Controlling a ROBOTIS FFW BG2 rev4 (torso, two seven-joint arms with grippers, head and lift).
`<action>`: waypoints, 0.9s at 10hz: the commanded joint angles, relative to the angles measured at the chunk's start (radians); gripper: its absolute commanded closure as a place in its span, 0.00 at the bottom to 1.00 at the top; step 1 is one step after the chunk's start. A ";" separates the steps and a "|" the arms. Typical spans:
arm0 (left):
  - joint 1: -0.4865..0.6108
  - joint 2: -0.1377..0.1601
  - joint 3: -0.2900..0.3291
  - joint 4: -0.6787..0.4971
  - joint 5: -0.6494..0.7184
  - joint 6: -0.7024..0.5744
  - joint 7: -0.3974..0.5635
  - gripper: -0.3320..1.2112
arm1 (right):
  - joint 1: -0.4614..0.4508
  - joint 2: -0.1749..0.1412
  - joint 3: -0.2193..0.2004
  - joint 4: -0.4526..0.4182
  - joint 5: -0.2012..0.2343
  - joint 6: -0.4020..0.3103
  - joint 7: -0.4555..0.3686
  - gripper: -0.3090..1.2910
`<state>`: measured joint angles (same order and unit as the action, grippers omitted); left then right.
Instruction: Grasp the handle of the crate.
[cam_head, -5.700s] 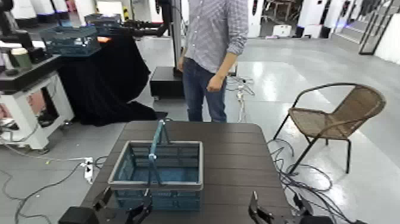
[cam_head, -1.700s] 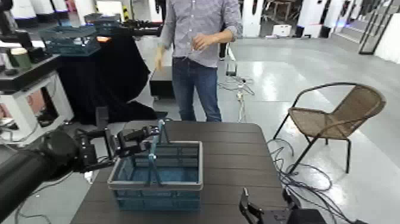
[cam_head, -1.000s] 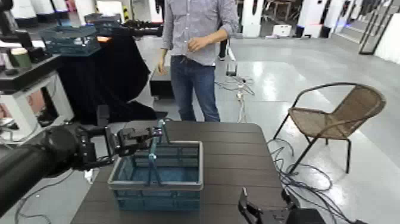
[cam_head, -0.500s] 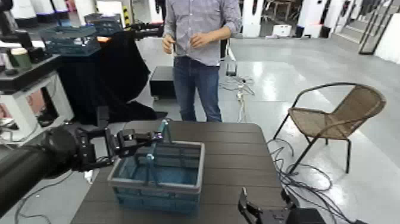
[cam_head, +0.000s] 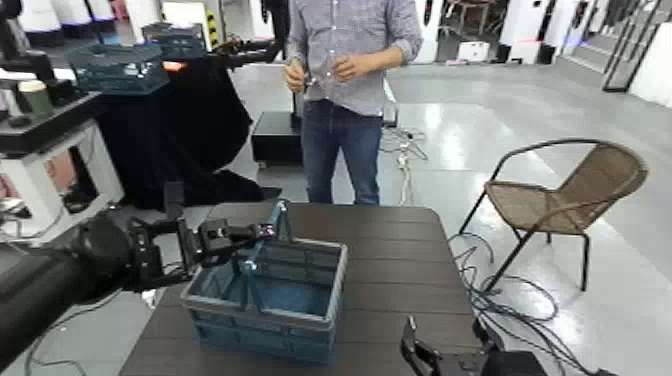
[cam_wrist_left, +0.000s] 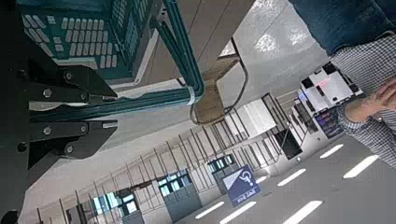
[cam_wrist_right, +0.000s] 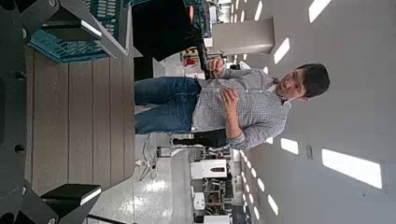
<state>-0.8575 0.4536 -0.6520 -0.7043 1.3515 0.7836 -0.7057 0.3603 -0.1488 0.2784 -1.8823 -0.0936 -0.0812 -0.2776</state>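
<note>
The teal-blue lattice crate (cam_head: 268, 297) with a grey rim sits slightly turned on the dark slatted table (cam_head: 390, 262). Its teal plastic handle stands upright, with a plain bar at the top. My left gripper (cam_head: 262, 231) reaches in from the left and is shut on the handle. In the left wrist view the handle (cam_wrist_left: 149, 99) runs between the two dark fingers (cam_wrist_left: 65, 91) of that gripper (cam_wrist_left: 112, 106), with the crate's lattice (cam_wrist_left: 89, 33) behind. My right gripper (cam_head: 418, 355) is low at the table's near edge, open and empty; its wrist view (cam_wrist_right: 98, 112) shows the crate (cam_wrist_right: 84, 33) farther off.
A person (cam_head: 345, 90) in a checked shirt and jeans stands just beyond the table's far edge. A wicker chair (cam_head: 560, 200) stands to the right. A black-draped stand with a darker teal mesh crate (cam_head: 118, 68) is at the back left. Cables lie on the floor.
My left gripper has closed on the handle and the crate has turned a little, staying flat on the table. The person has shifted to the right. The right arm has not moved.
</note>
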 joint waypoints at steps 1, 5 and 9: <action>0.052 0.005 0.043 -0.078 -0.002 0.011 0.002 0.99 | 0.008 0.005 -0.008 -0.003 0.002 0.000 -0.002 0.29; 0.198 0.022 0.175 -0.316 -0.002 0.060 0.097 0.99 | 0.011 0.005 -0.015 -0.004 0.011 -0.008 -0.012 0.29; 0.376 0.024 0.327 -0.636 0.077 0.111 0.361 0.99 | 0.011 -0.002 -0.018 -0.012 0.021 -0.009 -0.031 0.28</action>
<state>-0.5041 0.4784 -0.3422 -1.3031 1.4143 0.8909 -0.3440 0.3712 -0.1504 0.2616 -1.8931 -0.0733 -0.0896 -0.3092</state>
